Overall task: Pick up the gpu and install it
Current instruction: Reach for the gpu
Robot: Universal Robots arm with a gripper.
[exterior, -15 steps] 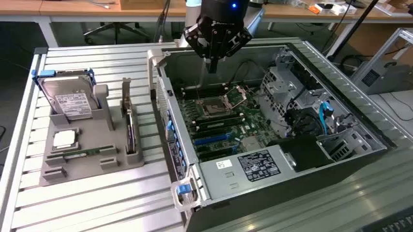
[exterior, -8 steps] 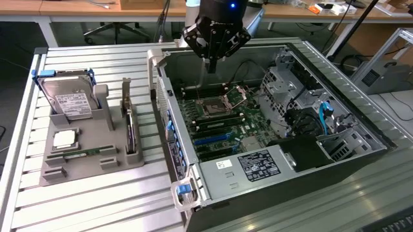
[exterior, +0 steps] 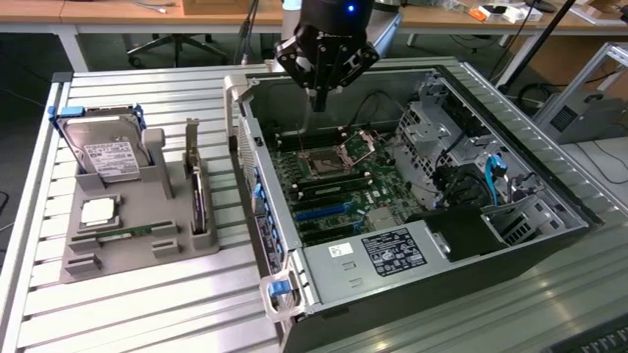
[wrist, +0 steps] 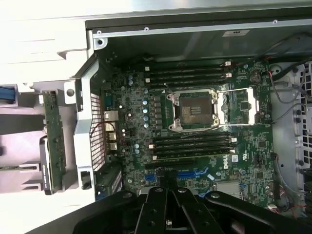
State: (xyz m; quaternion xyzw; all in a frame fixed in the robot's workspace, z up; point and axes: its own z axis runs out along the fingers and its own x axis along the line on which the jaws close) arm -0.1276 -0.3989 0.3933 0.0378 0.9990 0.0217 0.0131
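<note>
1. A slatted silver metal desk (exterior: pixel 147 309) fills the lower left of the frame.
2. Wooden-topped tables (exterior: pixel 108 15) run along the top edge.
3. An office chair base (exterior: pixel 176 48) stands on dark floor (exterior: pixel 25 55) at upper left.
4. An aluminium-profile frame (exterior: pixel 601 70) stands at upper right.

Black angular end effector (exterior: pixel 318 101) dotted with screws (wrist: pixel 152 211), a blue light (exterior: pixel 351 9) glowing above.

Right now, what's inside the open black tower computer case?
Green motherboard with bare square processor socket, blue expansion slots, grey drive cage. The grey labelled metal box covers whatever lies under it; the shut black gripper hangs above.
</note>
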